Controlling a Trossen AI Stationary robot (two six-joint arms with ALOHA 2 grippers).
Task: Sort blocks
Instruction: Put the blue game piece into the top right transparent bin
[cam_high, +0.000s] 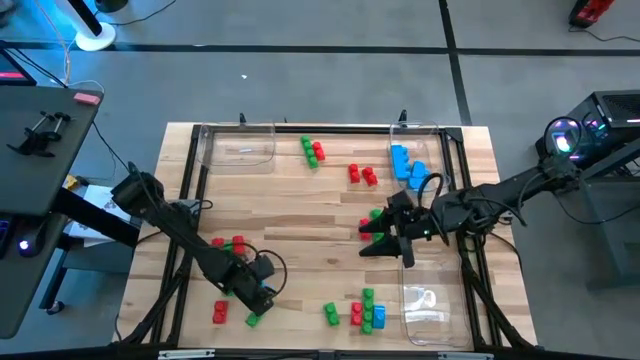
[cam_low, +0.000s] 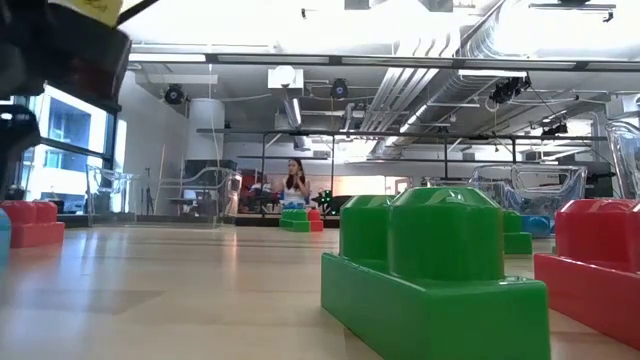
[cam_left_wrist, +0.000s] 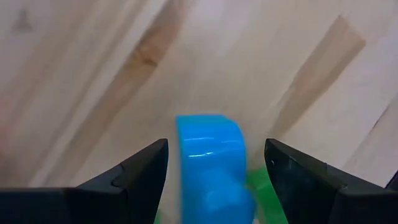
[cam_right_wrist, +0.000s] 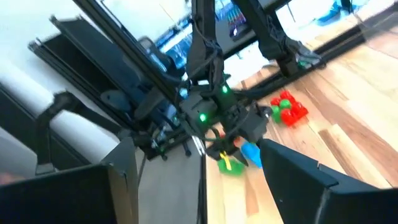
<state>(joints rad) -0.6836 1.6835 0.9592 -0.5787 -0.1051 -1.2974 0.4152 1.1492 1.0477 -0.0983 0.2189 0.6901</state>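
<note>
Blue blocks (cam_high: 406, 165) gathered in the far right clear tray (cam_high: 420, 138) look like the only group sorted by colour; the rest remains mixed, so the job appears early to midway. Red and green pairs sit at the far middle (cam_high: 313, 151) and (cam_high: 362, 175), a red and green cluster (cam_high: 229, 244) lies by the left arm, and a mixed bunch (cam_high: 362, 312) waits at the near edge.

The left gripper (cam_high: 258, 298) hangs low over the near left of the counter (cam_high: 300, 215), its jaws standing wide around a blue block (cam_left_wrist: 210, 163) that sits beside a green one (cam_left_wrist: 266, 190); they flank it without pressing. The right gripper (cam_high: 378, 236) hovers right of centre, jaws wide and empty.

Open wood between the arms gives free travel. The near right tray (cam_high: 425, 305) and the black frame rails along the counter's sides (cam_high: 190, 200) narrow the edges.
</note>
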